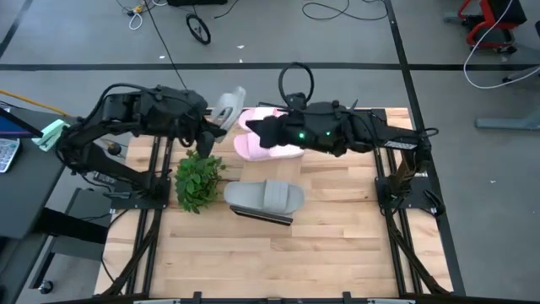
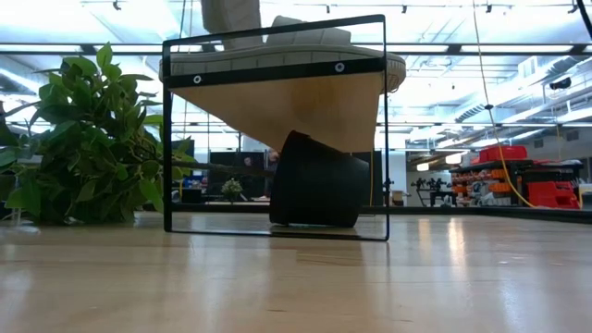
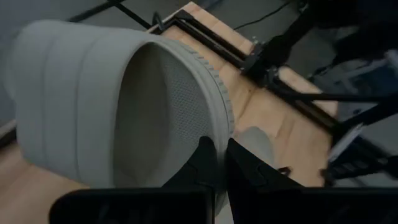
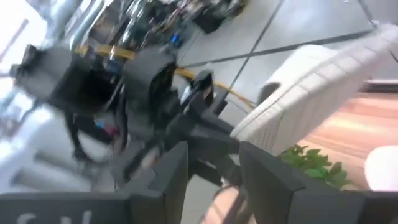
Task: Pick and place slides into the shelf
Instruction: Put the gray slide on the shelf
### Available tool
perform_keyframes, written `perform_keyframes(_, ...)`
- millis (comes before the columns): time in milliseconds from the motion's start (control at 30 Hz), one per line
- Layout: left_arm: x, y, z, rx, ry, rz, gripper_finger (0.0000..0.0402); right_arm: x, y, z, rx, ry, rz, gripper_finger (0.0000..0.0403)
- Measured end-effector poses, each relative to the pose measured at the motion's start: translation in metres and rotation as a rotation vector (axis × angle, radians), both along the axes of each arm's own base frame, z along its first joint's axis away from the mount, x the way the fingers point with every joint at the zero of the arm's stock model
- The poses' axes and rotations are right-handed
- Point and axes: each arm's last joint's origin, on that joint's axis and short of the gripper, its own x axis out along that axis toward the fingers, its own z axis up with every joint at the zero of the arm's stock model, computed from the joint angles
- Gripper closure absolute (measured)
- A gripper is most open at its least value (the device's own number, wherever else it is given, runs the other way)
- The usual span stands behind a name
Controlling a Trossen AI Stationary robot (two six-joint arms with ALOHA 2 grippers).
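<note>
While raised above the plant [image 1: 197, 180], left gripper [image 1: 214, 127] clamps a grey slide [image 1: 228, 108].

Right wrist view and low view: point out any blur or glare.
Right wrist view: smeared, especially the left arm's gripper and room; the grey slide it holds is softer-edged. Low view: sharp shelf, bright ceiling lights, sheen on the tabletop.
</note>
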Motion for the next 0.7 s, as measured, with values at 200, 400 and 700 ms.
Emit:
perform_keyframes(200, 0.007, 0.006, -0.003, 0.046, 0.031, 0.001, 0.0385, 0.014, -0.001, -0.016, 0.142, 0.008, -0.037, 0.0242)
perform_keyframes(400, 0.009, 0.006, -0.004, 0.082, 0.047, -0.018, 0.0385, 0.032, -0.014, -0.032, 0.134, 0.049, -0.056, 0.0196)
perform_keyframes(700, 0.012, 0.008, -0.005, 0.169, 0.07, 0.012, 0.0385, 0.047, -0.036, -0.046, 0.211, 0.044, -0.106, 0.0106)
